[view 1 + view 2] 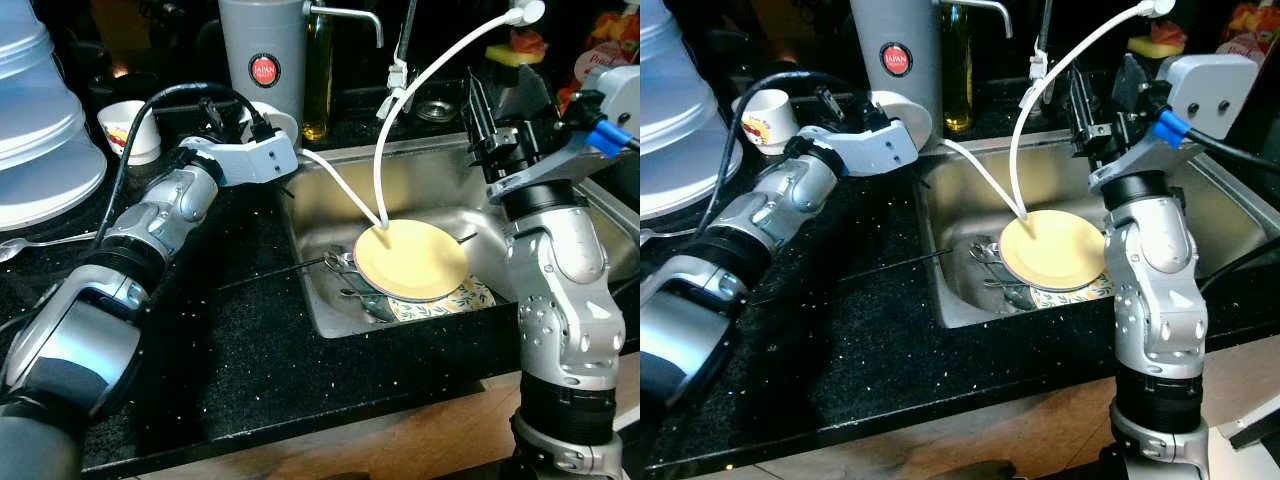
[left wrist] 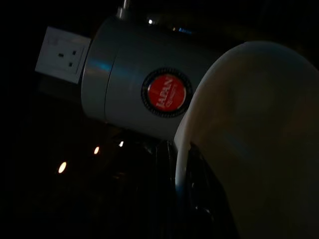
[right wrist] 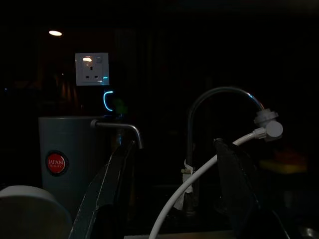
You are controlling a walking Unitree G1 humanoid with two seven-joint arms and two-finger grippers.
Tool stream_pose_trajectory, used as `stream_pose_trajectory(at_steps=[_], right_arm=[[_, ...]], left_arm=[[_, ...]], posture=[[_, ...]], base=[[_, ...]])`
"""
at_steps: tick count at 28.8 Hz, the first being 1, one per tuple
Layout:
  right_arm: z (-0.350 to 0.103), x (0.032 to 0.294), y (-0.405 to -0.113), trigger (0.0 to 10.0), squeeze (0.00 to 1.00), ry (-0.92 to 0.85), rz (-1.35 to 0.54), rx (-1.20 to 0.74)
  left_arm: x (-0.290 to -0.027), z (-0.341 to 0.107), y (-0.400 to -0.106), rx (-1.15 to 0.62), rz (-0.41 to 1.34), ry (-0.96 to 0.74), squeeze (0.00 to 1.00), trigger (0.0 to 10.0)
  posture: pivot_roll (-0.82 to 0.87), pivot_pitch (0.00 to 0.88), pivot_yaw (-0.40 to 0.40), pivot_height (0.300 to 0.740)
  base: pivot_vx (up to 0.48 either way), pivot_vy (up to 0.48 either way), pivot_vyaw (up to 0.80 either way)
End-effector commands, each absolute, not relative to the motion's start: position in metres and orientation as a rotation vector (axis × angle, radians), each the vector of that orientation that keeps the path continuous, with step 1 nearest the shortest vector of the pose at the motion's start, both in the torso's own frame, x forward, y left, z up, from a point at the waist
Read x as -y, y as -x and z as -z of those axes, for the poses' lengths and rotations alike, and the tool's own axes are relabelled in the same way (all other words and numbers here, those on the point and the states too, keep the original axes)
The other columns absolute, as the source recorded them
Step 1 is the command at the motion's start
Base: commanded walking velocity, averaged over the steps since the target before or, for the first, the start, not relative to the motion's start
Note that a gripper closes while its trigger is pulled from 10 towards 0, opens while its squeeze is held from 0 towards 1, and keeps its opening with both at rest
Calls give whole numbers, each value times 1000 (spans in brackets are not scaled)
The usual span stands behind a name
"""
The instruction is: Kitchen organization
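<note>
My left gripper (image 1: 262,128) reaches to the sink's back left corner and is shut on the rim of a white bowl (image 1: 281,117), which it holds up in the air beside the grey canister (image 1: 262,55). In the left wrist view the bowl (image 2: 259,139) looms large, with a dark finger (image 2: 185,191) along its edge. A yellow plate (image 1: 415,258) lies in the steel sink (image 1: 440,180) on a patterned plate (image 1: 462,298), with cutlery (image 1: 350,275) beside them. My right gripper (image 1: 1102,90) is raised over the sink's right side, open, with nothing between its fingers (image 3: 112,189).
A white hose (image 1: 400,110) runs from the tap down onto the yellow plate. An oil bottle (image 1: 318,75) stands behind the sink. A printed cup (image 1: 128,130), stacked white containers (image 1: 40,130) and a spoon (image 1: 40,243) occupy the black counter's left. The counter in front of me is bare.
</note>
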State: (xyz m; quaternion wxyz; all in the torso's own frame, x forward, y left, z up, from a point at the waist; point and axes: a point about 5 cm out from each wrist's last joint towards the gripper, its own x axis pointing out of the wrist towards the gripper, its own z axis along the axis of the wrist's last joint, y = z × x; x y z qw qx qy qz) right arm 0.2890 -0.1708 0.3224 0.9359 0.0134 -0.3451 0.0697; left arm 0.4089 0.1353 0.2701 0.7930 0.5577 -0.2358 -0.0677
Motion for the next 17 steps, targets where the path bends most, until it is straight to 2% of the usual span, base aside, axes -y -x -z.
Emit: stream_pose_trajectory(at_steps=[1,4,9,10,11,12,14,15,17], right_arm=[[-325,172,-287,10000,0,-26,-139,722],[-324,173,-288,10000,0,-26,-136,722],[-324,174,-288,10000,0,-27,-136,722],[-325,173,-288,10000,0,-27,-137,722],[-325,173,-288,10000,0,-27,-137,722],[-325,173,-289,10000,0,-27,-141,723],[-325,173,-289,10000,0,-27,-141,723],[-326,172,-289,10000,0,-27,-144,725],[-327,172,-289,10000,0,-25,-145,727]], left_arm=[[-129,-240,-406,407,299,-1139,0,10000],[-116,-245,-400,466,384,-1038,0,10000],[-109,-248,-397,498,423,-1005,0,10000],[-98,-251,-393,545,465,-974,0,10000],[-98,-251,-393,545,465,-974,0,10000],[-77,-255,-383,625,554,-917,0,10000],[-77,-255,-383,625,554,-917,0,10000],[-63,-262,-376,698,584,-894,0,10000],[-66,-284,-383,796,412,-991,0,10000]], posture=[[-17,31,20,740],[-15,28,18,740],[-13,28,16,740],[-10,27,14,740],[-10,27,14,740],[-9,24,9,740],[-9,24,9,740],[-17,24,8,740],[-17,24,8,740]], base=[[0,0,0],[0,0,0],[0,0,0],[0,0,0],[0,0,0],[0,0,0],[0,0,0],[0,0,0],[0,0,0]])
